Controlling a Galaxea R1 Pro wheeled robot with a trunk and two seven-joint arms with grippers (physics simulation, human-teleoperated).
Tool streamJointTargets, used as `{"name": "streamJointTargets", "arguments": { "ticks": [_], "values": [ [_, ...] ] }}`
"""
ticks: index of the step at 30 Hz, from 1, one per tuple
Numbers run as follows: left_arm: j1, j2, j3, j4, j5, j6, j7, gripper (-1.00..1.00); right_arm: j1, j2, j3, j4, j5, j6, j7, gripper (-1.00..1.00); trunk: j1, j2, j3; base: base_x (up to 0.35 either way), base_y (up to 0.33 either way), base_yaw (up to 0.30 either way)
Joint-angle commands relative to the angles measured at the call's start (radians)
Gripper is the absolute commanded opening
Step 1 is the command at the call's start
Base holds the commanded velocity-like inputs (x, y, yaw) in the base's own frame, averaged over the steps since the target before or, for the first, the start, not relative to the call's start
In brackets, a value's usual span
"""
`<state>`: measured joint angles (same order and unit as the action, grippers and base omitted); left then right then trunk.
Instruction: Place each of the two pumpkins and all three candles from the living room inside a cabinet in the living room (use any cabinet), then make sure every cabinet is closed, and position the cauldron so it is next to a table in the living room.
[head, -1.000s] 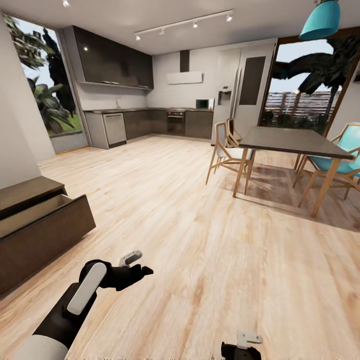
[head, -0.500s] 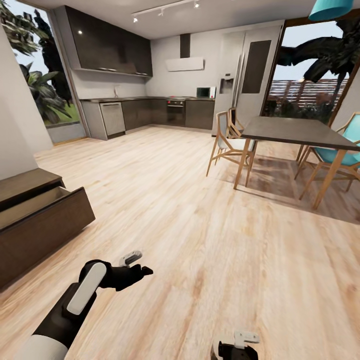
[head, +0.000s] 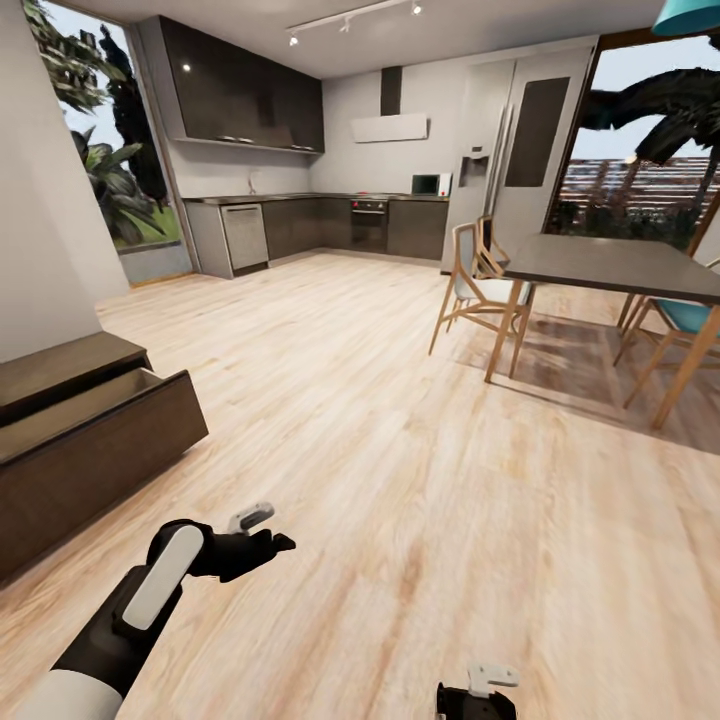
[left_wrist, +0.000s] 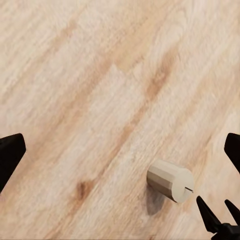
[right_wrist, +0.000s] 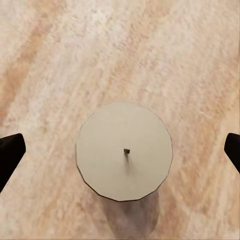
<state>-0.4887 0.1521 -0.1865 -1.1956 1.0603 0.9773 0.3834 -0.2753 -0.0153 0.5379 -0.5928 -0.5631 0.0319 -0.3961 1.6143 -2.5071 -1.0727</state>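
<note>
No readable text, labels, brands or numbers in any view. Fridge, microwave and oven fronts carry no legible marking. Candle top is plain, just a wick.

A cream candle stands upright on the floor; the dark cabinet's drawer is open.

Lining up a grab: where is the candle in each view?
Head view: cannot make it out; right claw at bottom edge.
Left wrist view: candle lower right, seen aslant.
Right wrist view: candle at centre, seen from above.
Shared landmark: the light wood floor.
</note>
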Motion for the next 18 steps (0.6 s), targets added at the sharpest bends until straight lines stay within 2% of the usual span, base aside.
{"name": "streamJointTargets", "arguments": {
  "ticks": [1,18],
  "values": [
    [-0.001,0.001,-0.002,-0.001,0.01,0.0,0.01,1.0,-0.001,-0.002,0.008,-0.002,-0.006,0.003,-0.009,1.0,0.0,0.0,-0.001,0.161,0.106,0.003],
    [-0.001,-0.001,-0.006,0.001,0.003,0.0,0.011,1.0,-0.001,-0.002,0.009,-0.001,-0.005,0.003,-0.01,1.0,0.0,0.0,-0.001,0.042,-0.006,0.0]
  ]
}}
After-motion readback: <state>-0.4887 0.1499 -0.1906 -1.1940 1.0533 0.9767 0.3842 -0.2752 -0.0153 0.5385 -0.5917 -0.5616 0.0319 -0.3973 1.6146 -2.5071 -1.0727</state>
